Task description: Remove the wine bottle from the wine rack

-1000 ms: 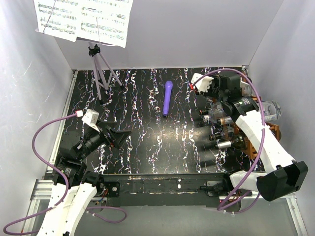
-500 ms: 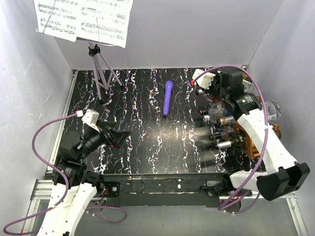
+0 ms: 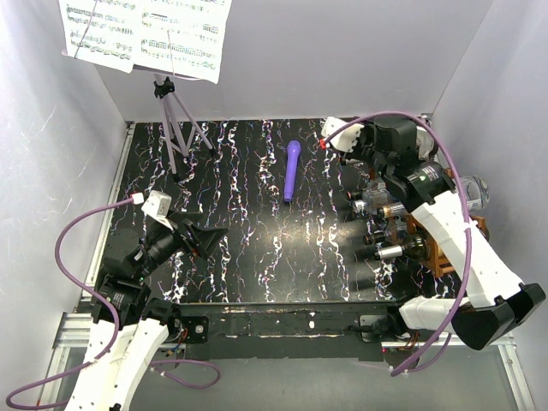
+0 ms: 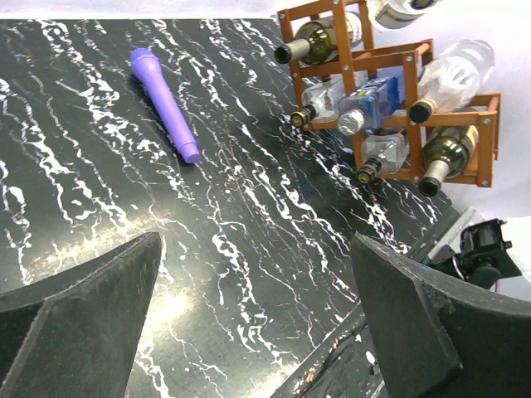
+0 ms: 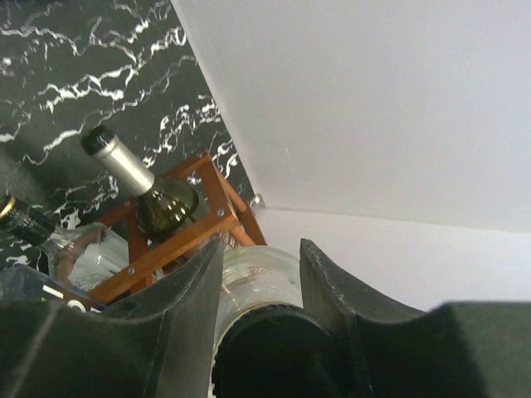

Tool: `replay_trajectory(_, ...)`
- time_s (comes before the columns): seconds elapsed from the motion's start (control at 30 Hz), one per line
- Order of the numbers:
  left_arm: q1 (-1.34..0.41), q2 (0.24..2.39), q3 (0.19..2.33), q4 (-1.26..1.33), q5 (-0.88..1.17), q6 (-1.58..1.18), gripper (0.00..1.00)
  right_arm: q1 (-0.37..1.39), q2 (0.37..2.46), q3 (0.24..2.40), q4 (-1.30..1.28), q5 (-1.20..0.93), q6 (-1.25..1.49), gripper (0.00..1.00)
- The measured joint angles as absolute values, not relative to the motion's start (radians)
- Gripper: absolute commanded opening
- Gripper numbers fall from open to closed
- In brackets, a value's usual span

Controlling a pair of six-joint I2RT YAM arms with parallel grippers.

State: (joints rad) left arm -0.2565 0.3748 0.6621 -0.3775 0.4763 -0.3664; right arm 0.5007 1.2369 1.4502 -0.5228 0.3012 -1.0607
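The reddish-brown wine rack (image 3: 446,257) (image 4: 387,60) (image 5: 177,236) stands at the table's right edge with several bottles lying in its cells. My right gripper (image 3: 370,131) (image 5: 260,249) hangs above the rack's far end. It is shut on a clear glass wine bottle (image 5: 253,286) with a black cap, just behind the cap. That bottle's labelled body (image 4: 405,7) shows at the top edge of the left wrist view, above the rack. My left gripper (image 3: 214,233) (image 4: 255,240) is open over the near left of the table, holding nothing.
A purple microphone-like stick (image 3: 292,169) (image 4: 164,103) lies mid-table at the back. A grey tripod music stand (image 3: 175,128) with sheet music rises at the back left. White walls close in on three sides. A green bottle with a silver top (image 5: 137,178) sits in a rack cell.
My right wrist has risen with the bottle in its grip. The left arm has not moved.
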Motion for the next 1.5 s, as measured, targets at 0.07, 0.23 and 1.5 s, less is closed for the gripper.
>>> replay_trajectory(0.07, -0.257, 0.366, 0.662, -0.392, 0.449, -0.366, 0.98, 0.538, 1.238, 1.46, -0.522, 0.316, -1.07, 0.01)
replay_trajectory(0.23, -0.257, 0.322, 0.664, -0.427, 0.331, -0.366, 0.98, 0.649, 1.248, 1.472, -0.502, 0.36, -1.116, 0.01)
replay_trajectory(1.5, -0.256, 0.295, 0.71, -0.584, -0.142, -0.411, 0.98, 1.028, 1.48, 1.312, -0.113, 0.352, 0.064, 0.01)
